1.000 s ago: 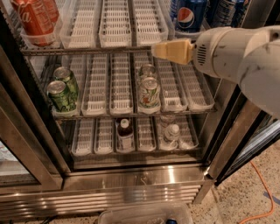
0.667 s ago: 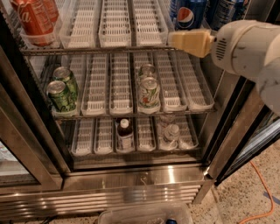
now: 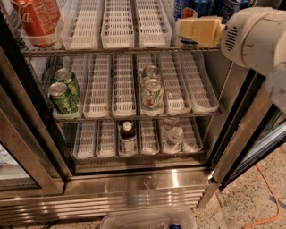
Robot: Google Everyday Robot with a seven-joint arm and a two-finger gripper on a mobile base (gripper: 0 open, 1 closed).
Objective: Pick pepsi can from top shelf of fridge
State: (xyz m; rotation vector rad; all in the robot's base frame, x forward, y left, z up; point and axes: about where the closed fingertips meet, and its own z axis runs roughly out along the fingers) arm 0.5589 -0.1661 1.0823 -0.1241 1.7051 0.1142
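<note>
The fridge (image 3: 134, 179) stands open with three wire racks. On the top shelf (image 3: 111, 50), at its right end, a dark blue pepsi can (image 3: 184, 8) with a red patch of its logo shows just behind my gripper. My gripper (image 3: 179, 27), tan with a white wrist, reaches in from the right at top-shelf height, directly in front of the can's lower part, which it hides. More blue cans (image 3: 205, 5) stand to the right of the pepsi can.
A red Coca-Cola can (image 3: 35, 20) stands at the top shelf's left end. Green cans (image 3: 62, 96) and a pale can (image 3: 152, 94) are on the middle rack, a dark bottle (image 3: 128, 136) and water bottles (image 3: 176, 134) below. A plastic bin (image 3: 147, 219) and an orange cable (image 3: 268, 197) lie on the floor.
My gripper has moved to the right along the top shelf's front and now sits in front of the pepsi can. The cans and bottles have not moved.
</note>
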